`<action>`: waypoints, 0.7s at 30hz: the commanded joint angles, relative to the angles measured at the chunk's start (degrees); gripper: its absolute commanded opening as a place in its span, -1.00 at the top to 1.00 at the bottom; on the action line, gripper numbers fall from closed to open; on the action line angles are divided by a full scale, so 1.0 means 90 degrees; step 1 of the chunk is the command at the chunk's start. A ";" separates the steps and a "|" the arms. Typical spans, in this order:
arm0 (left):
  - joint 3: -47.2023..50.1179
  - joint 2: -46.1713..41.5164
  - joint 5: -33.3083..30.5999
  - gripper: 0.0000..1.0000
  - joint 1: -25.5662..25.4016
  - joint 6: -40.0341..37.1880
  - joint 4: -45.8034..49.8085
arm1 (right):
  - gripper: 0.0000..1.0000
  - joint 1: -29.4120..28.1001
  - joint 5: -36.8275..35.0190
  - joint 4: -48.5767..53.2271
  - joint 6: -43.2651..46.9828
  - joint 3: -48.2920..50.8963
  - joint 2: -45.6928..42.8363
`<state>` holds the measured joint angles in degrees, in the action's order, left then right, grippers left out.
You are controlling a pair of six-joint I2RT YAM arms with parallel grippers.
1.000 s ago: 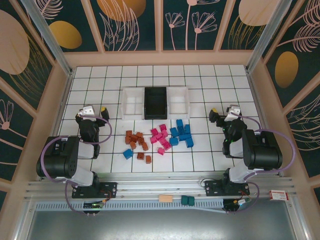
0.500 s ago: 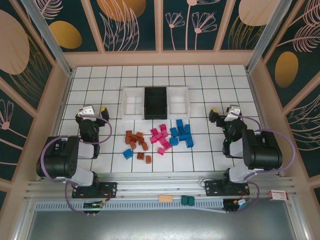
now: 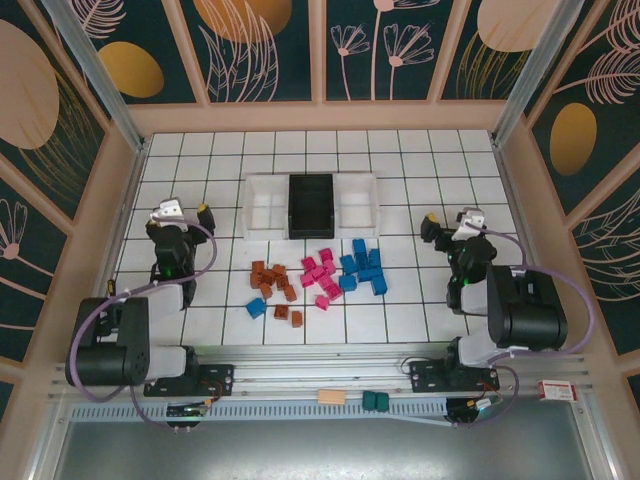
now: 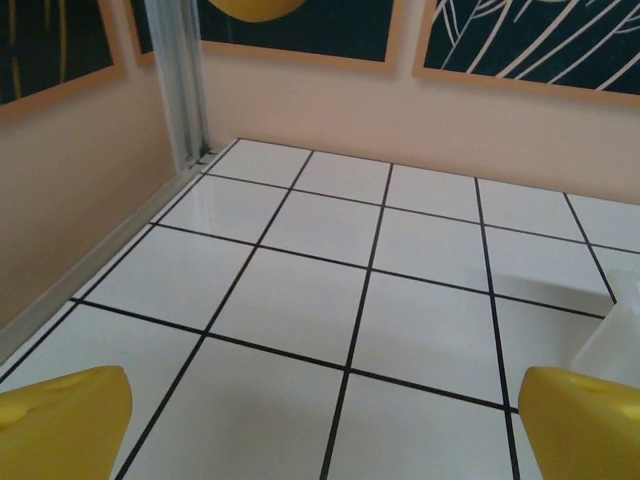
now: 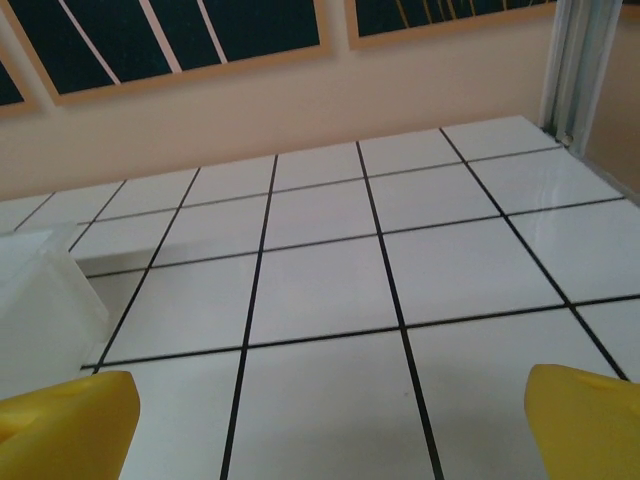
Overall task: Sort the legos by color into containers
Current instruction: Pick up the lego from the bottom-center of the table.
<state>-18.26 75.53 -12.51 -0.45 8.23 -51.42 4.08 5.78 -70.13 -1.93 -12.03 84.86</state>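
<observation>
left tool (image 3: 187, 214): fingers wide apart, nothing between them, over bare counter (image 3: 400, 160)
right tool (image 3: 449, 221): fingers wide apart as well, held nothing
legos (image 3: 318, 277): loose on the counter between the two tools, none in a bin
nearest arm: brown group (image 3: 272, 279) lay closer to the left tool, blue group (image 3: 362, 268) closer to the right tool, pink group (image 3: 325, 256) midway
stray: one blue brick (image 3: 256, 308) sat on the left tool's side, by the brown ones
bins (image 3: 262, 205): row of three just beyond the pile, its long axis running from one tool's side to the other
in the way: nothing between either tool and the pile, but the bricks were packed close, so a grab would likely nudge neighbours
</observation>
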 commanded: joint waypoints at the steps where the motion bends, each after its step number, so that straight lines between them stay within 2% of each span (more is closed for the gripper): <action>1: 0.0056 -0.0534 -0.0060 -0.98 -0.0033 0.0207 -0.0046 | -0.99 -0.0040 -0.0455 0.0809 -0.0122 -0.0413 -0.0433; 8: 0.0089 -0.1436 -0.0206 -0.98 -0.0038 0.0849 -0.0233 | -0.99 -0.0329 -0.1447 0.2322 -0.0598 -0.0989 -0.1107; 13: -0.0409 -0.1621 -0.0898 -0.98 -0.0036 0.2368 0.0488 | -0.99 -0.0972 -0.2835 0.3379 -0.0677 -0.1770 -0.1174; 16: -0.0579 -0.1795 -0.0846 -0.98 -0.0034 0.3560 0.0927 | -0.99 -0.0988 -0.3248 0.3940 -0.1463 -0.2159 -0.1180; 18: -0.0677 -0.1997 -0.0819 -0.98 -0.0031 0.4054 0.1281 | -0.99 -0.0920 -0.2877 0.3838 -0.2070 -0.2043 -0.1451; 20: -0.0681 -0.2291 -0.0912 -0.98 -0.0032 0.4527 0.1638 | -0.99 -0.0664 -0.1924 0.2983 -0.2741 -0.1490 -0.1859; 21: -0.0669 -0.2479 -0.1035 -0.98 -0.0038 0.4846 0.1844 | -0.99 -0.0464 -0.1624 0.2534 -0.3390 -0.1122 -0.2046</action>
<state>-22.79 56.69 -19.25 -0.45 40.34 -40.62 -2.94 -14.11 -41.08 -18.92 -27.35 70.72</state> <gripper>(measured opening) 0.988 0.992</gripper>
